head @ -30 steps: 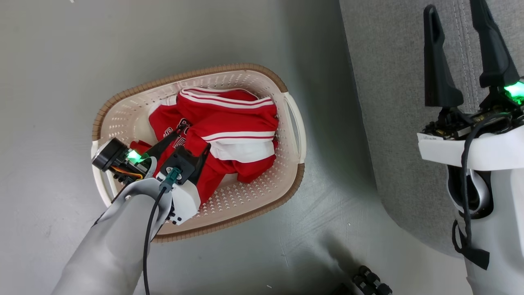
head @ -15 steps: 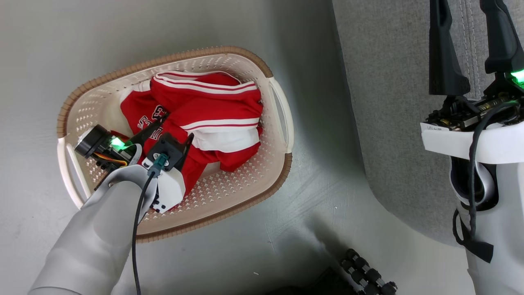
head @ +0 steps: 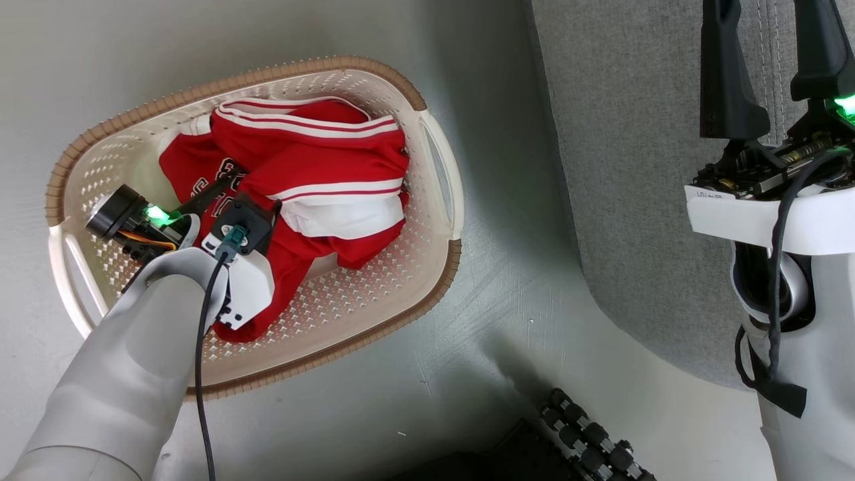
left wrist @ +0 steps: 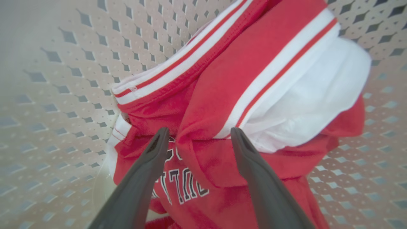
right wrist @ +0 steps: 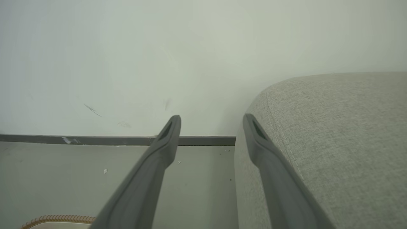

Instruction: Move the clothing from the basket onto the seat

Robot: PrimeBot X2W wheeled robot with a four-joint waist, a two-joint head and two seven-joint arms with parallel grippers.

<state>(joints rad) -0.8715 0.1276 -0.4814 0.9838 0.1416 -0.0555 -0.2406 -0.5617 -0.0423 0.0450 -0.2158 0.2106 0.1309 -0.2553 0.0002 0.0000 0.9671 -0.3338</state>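
Red clothing (left wrist: 222, 105) (lettering (left wrist: 182, 188) partly hidden)

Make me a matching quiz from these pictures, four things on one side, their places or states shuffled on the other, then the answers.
1 clothing
2 basket
3 left gripper
4 right gripper

A open, by the seat
B on the floor
C heaped in the basket
D open, over the red heap

Pairs: 1-C, 2-B, 3-D, 4-A

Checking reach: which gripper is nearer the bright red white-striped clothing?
Left. Left gripper is down at the clothing in the cream plastic basket; right gripper above the grey fabric seat.
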